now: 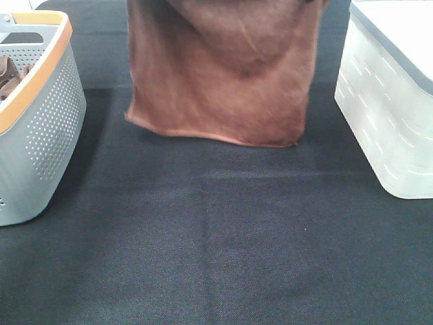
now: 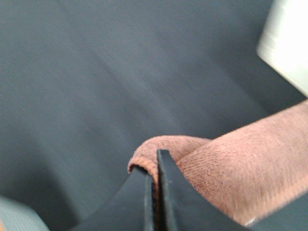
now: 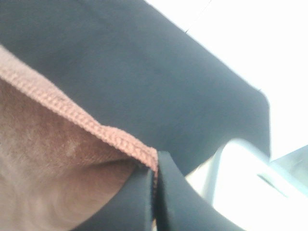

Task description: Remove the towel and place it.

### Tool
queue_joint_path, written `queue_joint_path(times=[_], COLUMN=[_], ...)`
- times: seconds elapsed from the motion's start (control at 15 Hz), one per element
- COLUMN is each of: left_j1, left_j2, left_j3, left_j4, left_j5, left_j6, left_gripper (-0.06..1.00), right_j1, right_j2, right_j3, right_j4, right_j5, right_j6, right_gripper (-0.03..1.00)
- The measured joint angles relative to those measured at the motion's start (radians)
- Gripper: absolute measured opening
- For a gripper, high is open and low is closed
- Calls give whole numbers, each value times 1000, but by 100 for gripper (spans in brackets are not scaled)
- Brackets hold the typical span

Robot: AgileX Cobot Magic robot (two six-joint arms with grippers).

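Note:
The reddish-brown towel [image 1: 223, 74] hangs spread out above the black table at the back centre, its lower edge curling just over the cloth. Both grippers are out of the exterior high view, above its top edge. In the left wrist view my left gripper [image 2: 155, 168] is shut on one top corner of the towel [image 2: 231, 159]. In the right wrist view my right gripper [image 3: 155, 168] is shut on the other corner, by the stitched edge of the towel [image 3: 72, 113]. A small white tag shows at the towel's edge in the left wrist view.
A grey perforated basket with an orange rim [image 1: 40, 122] stands at the left, with brown cloth inside. A white lidded bin [image 1: 392, 101] stands at the right; it also shows in the left wrist view [image 2: 288, 43]. Black table cloth [image 1: 216, 244] lies in front.

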Motion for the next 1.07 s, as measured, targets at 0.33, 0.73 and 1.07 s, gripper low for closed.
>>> queue_joint_path(times=[0.33, 0.73, 1.07], left_j1=[0, 0, -5], left_j2=[77, 161, 174], left_j3=[0, 0, 0], left_j4=[79, 83, 62], left_j5=[-385, -184, 181], left_j6=[0, 0, 0], left_gripper=[0, 0, 0], right_j1=[0, 0, 1], right_j2=[215, 334, 343], right_j3=[-261, -346, -346], right_j4=[-273, -140, 244], right_j5=[-16, 111, 377], right_j6=[82, 182, 40], right_gripper=[0, 0, 0])
